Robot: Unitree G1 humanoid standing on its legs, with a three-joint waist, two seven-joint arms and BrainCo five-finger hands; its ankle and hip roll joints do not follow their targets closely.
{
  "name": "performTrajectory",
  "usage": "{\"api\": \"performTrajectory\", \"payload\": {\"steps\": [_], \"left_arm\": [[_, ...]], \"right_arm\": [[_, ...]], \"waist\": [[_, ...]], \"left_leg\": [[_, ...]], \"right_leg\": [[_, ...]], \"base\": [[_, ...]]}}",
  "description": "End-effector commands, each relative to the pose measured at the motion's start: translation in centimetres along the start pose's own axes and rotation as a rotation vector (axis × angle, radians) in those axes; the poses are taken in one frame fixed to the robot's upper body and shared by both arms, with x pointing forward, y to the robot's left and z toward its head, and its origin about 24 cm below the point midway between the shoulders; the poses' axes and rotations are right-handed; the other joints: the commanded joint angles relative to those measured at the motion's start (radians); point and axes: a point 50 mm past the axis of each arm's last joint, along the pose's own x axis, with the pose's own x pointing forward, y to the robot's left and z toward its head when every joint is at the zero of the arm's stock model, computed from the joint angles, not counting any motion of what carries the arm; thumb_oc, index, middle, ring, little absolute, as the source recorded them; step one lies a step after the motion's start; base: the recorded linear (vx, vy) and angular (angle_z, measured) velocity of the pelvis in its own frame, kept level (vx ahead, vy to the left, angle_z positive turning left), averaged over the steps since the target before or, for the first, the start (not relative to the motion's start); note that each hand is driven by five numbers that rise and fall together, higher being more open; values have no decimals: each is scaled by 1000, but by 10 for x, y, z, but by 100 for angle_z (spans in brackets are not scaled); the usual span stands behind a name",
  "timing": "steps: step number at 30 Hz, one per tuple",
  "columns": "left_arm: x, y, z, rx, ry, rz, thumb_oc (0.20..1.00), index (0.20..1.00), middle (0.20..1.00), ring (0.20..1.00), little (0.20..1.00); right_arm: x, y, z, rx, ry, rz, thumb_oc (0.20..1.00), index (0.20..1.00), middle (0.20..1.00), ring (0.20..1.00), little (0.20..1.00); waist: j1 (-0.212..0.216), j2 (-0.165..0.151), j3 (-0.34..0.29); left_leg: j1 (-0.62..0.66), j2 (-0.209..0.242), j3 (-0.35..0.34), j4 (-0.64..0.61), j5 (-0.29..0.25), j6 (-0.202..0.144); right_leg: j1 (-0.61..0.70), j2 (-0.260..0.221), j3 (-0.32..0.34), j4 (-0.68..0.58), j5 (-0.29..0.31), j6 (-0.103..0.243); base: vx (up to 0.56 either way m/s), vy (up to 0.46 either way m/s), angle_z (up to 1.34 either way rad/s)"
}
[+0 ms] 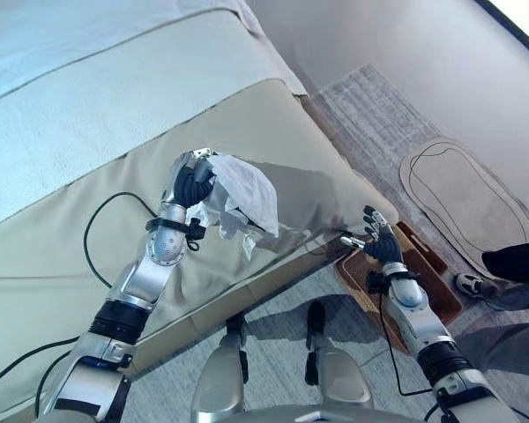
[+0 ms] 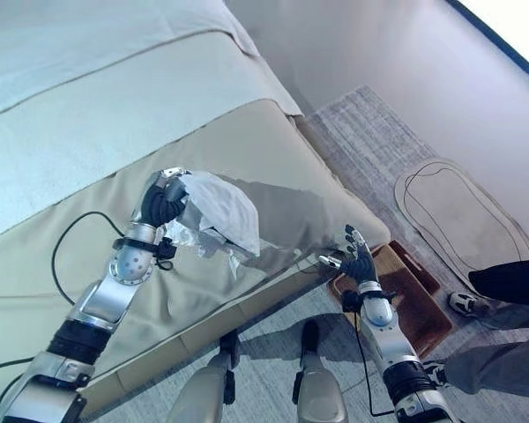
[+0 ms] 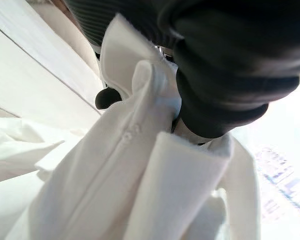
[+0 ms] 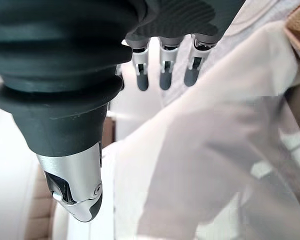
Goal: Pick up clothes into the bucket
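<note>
A crumpled white garment (image 1: 247, 198) hangs a little above the beige bed cover, with my left hand (image 1: 192, 187) shut on its upper end. In the left wrist view the garment's folded seam (image 3: 140, 175) runs right under the hand's dark cover. My right hand (image 1: 383, 242) hovers open by the bed's near corner, its fingers (image 4: 162, 70) straight and holding nothing. Just beyond and below that hand, a brown woven basket (image 1: 432, 282) sits on the floor against the bed.
The bed (image 1: 88, 238) takes up the left and middle, with a pale blanket (image 1: 115, 97) further back. A grey rug (image 1: 379, 106) and an oval mat (image 1: 463, 198) lie on the right. A person's shoe (image 1: 474, 284) and dark trouser leg (image 1: 516, 263) stand near the basket.
</note>
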Motion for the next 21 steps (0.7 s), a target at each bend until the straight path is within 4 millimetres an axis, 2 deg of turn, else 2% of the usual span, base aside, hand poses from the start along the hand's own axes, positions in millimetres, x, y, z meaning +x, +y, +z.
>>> {"api": "performTrajectory", "payload": {"steps": [1,8,16,21], "left_arm": [[25,13,45,-114,-223,74,200,200,200,200,200],[37,9,44,-79,-197,80,200,200,200,200,200],[38,36,35,-29,-156,229,200,200,200,200,200],[35,57,44,-14,-214,337,200,200,200,200,200]], "right_arm": [[-2,10,8,-24,-54,48,1000,1000,1000,1000,1000],[-5,15,5,-24,-41,70,1000,1000,1000,1000,1000],[-15,11,-8,-25,3,51,1000,1000,1000,1000,1000],[-20,10,-12,-11,16,50,1000,1000,1000,1000,1000]], "waist": [[0,-26,-80],[-8,-25,-98],[-13,-26,-113],[-13,-27,-121]], "left_leg": [[-16,14,10,85,-65,-5],[3,17,17,75,-67,-4],[11,18,22,70,-69,-2],[14,18,22,70,-72,-4]], "right_leg": [[-6,-41,-13,68,-29,38],[5,-37,-13,63,-31,38],[12,-32,-9,54,-30,39],[23,-33,-13,50,-33,39]], "base": [[0,0,0],[18,-2,0],[0,0,0],[0,0,0]]}}
